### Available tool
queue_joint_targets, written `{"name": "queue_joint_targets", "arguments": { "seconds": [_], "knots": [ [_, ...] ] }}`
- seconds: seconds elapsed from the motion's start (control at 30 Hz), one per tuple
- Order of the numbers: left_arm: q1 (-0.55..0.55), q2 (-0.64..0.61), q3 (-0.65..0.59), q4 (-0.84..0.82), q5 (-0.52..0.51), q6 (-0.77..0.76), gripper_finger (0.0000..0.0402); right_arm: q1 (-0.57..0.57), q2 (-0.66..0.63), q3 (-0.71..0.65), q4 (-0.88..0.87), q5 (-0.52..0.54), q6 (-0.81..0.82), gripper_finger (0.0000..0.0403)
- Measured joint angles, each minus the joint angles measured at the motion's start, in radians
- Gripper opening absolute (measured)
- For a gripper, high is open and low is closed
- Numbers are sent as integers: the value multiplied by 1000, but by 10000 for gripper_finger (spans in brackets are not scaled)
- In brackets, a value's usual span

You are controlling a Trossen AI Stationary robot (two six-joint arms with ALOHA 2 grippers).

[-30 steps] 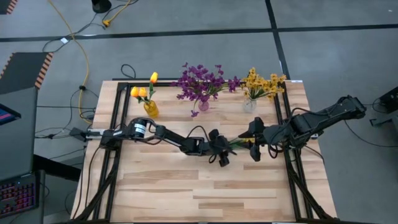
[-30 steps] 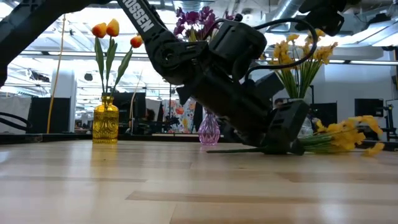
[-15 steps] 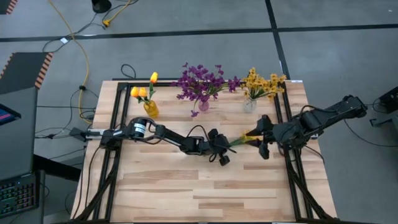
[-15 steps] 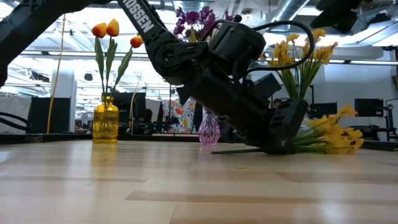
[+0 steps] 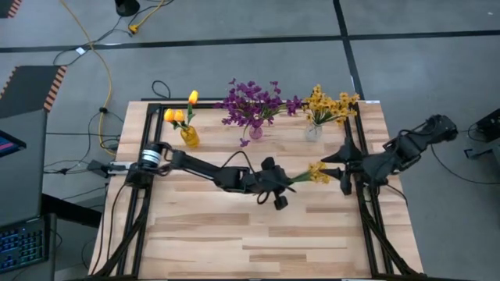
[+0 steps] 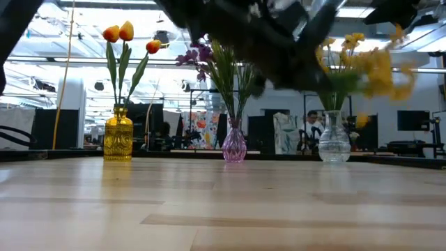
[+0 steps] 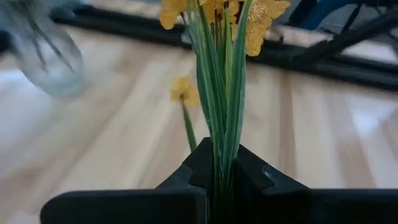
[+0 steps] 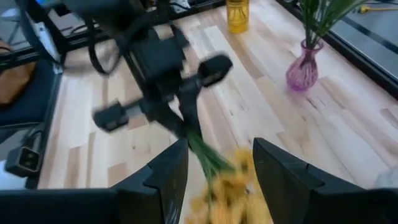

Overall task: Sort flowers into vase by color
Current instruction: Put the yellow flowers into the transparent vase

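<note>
A yellow-blossom sprig (image 5: 311,173) is off the table at centre right, with my left gripper (image 5: 286,183) shut on its green stems. In the low view it hangs high, its blossoms (image 6: 380,66) blurred. My right gripper (image 5: 337,172) stands open just right of the blossoms, higher than them, touching nothing; its fingers (image 8: 166,180) frame the sprig (image 8: 227,180). Along the far edge stand a yellow vase (image 5: 189,136) with orange tulips, a purple vase (image 5: 255,131) with purple flowers and a clear vase (image 5: 313,131) with yellow flowers. My left gripper pinches the bundle of green stems (image 7: 221,163) between its two fingers, at the stem end away from the blossoms. It comes roughly level from the table's left, and the stems run on along the fingers toward the right. The sprig is lifted clear of the table.
A black frame (image 5: 353,140) runs round the table's far, left and right sides. Bare wood (image 5: 258,234) fills the near half. People and monitors show in the room behind the vases (image 6: 310,132).
My left gripper has risen with the yellow sprig, which lay on the table and now hangs clear of it. My right gripper has drawn back toward the table's right edge, away from the blossoms.
</note>
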Motion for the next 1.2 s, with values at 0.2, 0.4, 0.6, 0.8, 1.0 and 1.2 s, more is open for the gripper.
{"name": "queue_joint_targets", "arguments": {
  "seconds": [0.2,0.4,0.6,0.8,1.0,1.2],
  "knots": [
    [-26,-132,1,-142,-141,13,20,59,-36,0,-2,9,0,207],
    [-43,-232,2,-201,-302,27,20,106,-52,0,2,105,24,207],
    [-47,-278,2,-139,-486,108,20,129,-5,0,27,252,82,207],
    [-46,-277,2,69,-465,262,20,129,73,-1,126,346,109,207],
    [-47,-277,2,248,-378,349,20,120,123,-1,353,371,-14,207],
    [-47,-277,2,381,-230,353,20,116,136,-1,606,370,-241,207]
  ]
}}
